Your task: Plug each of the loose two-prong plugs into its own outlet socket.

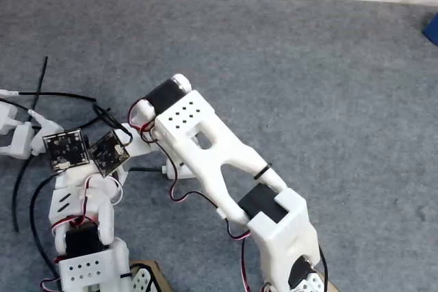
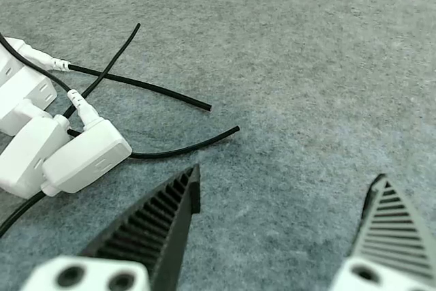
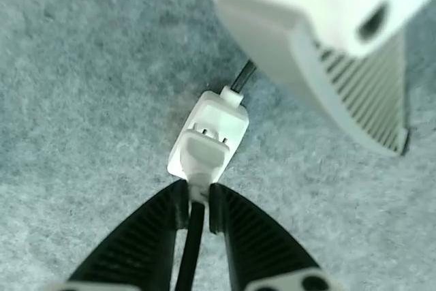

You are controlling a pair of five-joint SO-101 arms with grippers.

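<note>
On the grey-covered bench (image 1: 328, 66), the right end effector (image 3: 197, 194) is clamped nearly shut on the narrow neck of a white two-prong plug (image 3: 201, 153), and the plug's black cord is run back between the fingers. The neck appears to have been chosen so that the plug body is left free and can be pushed straight along its own axis. The plug is seen held above a white socket (image 3: 221, 115), clear of it; the prongs are not plugged in.

The left end effector (image 2: 287, 174) is held wide open and empty, low over the bench, presumably so that a loose part can be steadied or taken next. Near it, toward the bench's left side, a cluster of white outlet blocks (image 2: 88, 158) is laid, with black cords (image 2: 143, 85) crossing close by. From this, one mating is judged to be under way, and others may remain to be done.
</note>
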